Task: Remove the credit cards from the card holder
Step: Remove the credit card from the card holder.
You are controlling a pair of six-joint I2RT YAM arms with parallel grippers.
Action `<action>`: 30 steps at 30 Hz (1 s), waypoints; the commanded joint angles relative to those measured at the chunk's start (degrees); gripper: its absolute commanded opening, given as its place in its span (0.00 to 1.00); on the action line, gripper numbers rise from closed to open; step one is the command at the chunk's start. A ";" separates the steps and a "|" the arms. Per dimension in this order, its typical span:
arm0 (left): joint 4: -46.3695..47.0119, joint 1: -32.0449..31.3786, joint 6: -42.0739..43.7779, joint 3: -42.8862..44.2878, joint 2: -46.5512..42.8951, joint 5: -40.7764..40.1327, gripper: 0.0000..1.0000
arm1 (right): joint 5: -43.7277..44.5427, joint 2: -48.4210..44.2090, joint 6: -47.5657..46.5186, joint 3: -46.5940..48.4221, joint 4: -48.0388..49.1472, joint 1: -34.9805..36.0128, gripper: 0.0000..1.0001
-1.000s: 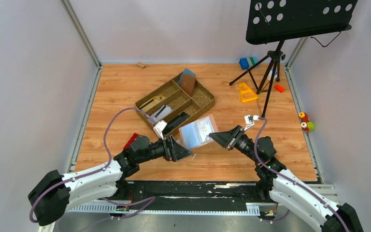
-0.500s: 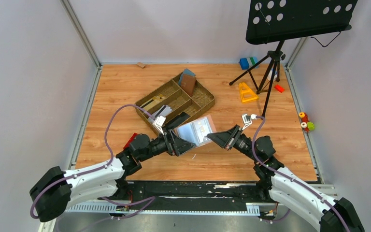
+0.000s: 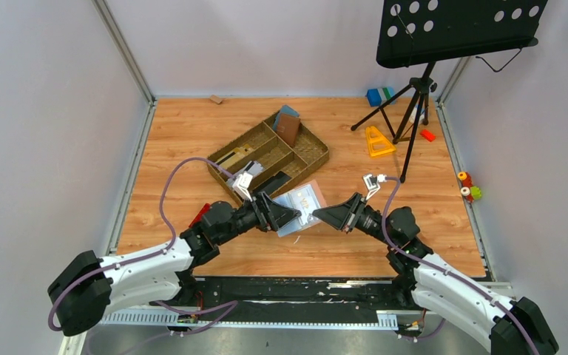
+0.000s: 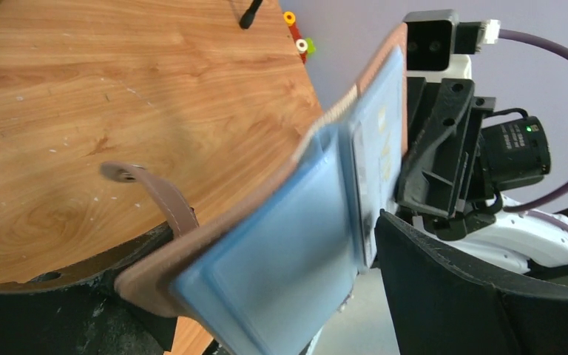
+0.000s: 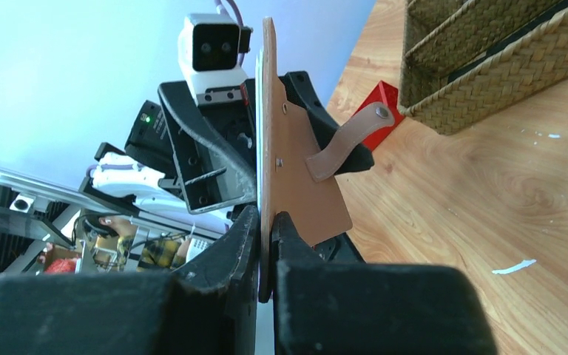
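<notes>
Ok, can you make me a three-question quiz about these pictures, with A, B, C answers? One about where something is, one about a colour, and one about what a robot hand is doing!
1. Where is the card holder?
A. In the woven tray
B. Up in the air between the left gripper and the right gripper
C. On the music stand

2. What colour is the card holder's inside?
A. Blue-grey
B. Green
C. Yellow

3. What is the right gripper doing?
A. Wide open, holding nothing
B. Shut on the card holder's edge
C. Resting in the tray

Answers:
1 B, since both arms meet at it above the table.
2 A, since the left wrist view shows blue-grey pockets.
3 B, since the right wrist view shows its fingers pinching the holder.
</notes>
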 commanded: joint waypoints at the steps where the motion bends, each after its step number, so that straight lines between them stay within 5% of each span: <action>1: 2.74 0.18 0.62 2.85 1.46 -3.76 0.91 | -3.79 0.61 -1.26 2.57 2.40 1.25 0.00; 7: 2.67 0.13 0.74 2.95 2.44 -3.35 0.49 | -3.21 -0.62 -2.22 2.75 0.65 1.38 0.01; 14: 6.93 0.13 0.84 1.66 0.93 0.41 0.06 | -1.56 -3.23 -4.42 3.28 -3.84 1.44 0.21; 23: 5.20 0.13 2.41 2.30 -0.69 5.51 0.00 | -2.93 -0.80 -8.13 6.60 -7.63 1.37 0.41; 30: -1.90 0.16 5.30 4.35 -2.98 9.74 0.00 | -0.88 -2.44 -12.62 9.48 -15.03 1.29 0.39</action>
